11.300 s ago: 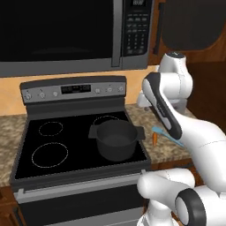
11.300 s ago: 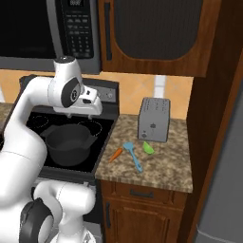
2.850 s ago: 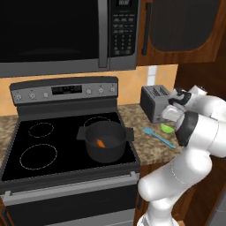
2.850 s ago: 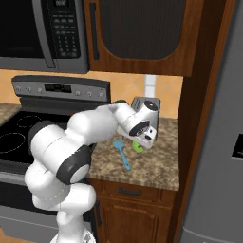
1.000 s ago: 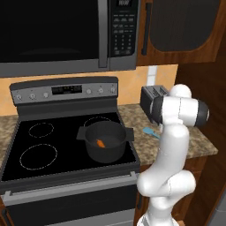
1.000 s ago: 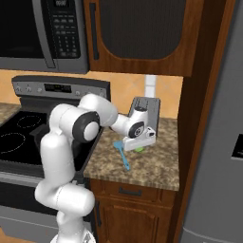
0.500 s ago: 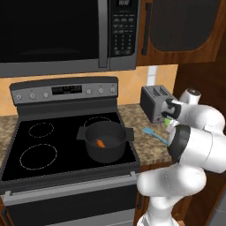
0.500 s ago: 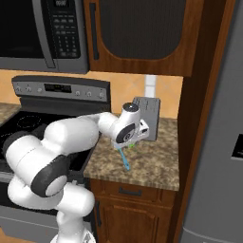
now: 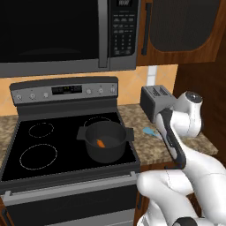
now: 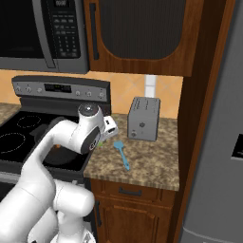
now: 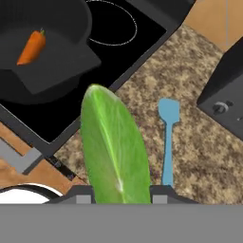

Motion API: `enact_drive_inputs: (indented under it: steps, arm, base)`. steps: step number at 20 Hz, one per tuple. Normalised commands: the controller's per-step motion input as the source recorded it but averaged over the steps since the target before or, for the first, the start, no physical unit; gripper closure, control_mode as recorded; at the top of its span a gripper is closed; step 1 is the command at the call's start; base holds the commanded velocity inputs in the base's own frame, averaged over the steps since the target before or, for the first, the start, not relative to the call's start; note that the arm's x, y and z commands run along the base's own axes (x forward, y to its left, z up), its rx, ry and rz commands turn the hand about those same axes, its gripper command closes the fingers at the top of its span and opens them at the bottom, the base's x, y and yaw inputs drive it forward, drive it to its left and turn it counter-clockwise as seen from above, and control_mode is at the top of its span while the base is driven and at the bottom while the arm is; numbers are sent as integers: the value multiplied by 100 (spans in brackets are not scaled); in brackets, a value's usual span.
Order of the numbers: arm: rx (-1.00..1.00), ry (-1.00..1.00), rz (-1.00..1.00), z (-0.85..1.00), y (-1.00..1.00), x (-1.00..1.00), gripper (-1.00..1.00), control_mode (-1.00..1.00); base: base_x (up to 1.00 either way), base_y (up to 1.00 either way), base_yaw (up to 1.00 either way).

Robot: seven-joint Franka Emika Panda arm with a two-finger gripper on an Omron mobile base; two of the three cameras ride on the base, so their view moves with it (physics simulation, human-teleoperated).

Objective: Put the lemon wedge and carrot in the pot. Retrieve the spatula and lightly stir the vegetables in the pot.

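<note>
Since half a second ago the white arm has swung back from the toaster side toward the stove, and the gripper [image 11: 121,192] now carries the lemon wedge [image 11: 116,149], a small bright yellow-green piece with a curved back and a pale central ridge, up off the speckled brown granite surface [image 10: 152,161]. The wedge stands on end between the two dark finger tips, so the gripper is clamped on it, with the wedge's long green face turned to the hand camera.

By my reading, the step in hand is the second half of loading: the carrot [image 9: 101,143], a small stubby orange piece with a dark tip, already lies on the floor of the round dark grey pot [image 9: 106,141], which sits on the front right burner of the black stove [image 9: 39,152]. From the hand view the pot is up and to the left, with its near handle pointing toward the gripper.

The next move probably calls for carrying the wedge over the pot's rim, well past that handle, and letting go only once it hangs above the open mouth; a release too early would drop it onto the stove top.

The spatula [image 10: 121,153], a slim blue-teal utensil with a flat blade and thin handle, lies flat on the surface between the stove's edge and the silver toaster [image 10: 144,118], untouched and waiting for the stirring step.
</note>
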Motion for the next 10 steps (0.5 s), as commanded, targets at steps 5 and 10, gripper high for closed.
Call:
enact_drive_inputs:
  steps: [5,10]
  arm:
    - [8,3,4,63,100,-10,100,-100]
    - [0,2,4,0,97,68,100,-100]
  base:
    - [0,0,0]
    - [0,0,0]
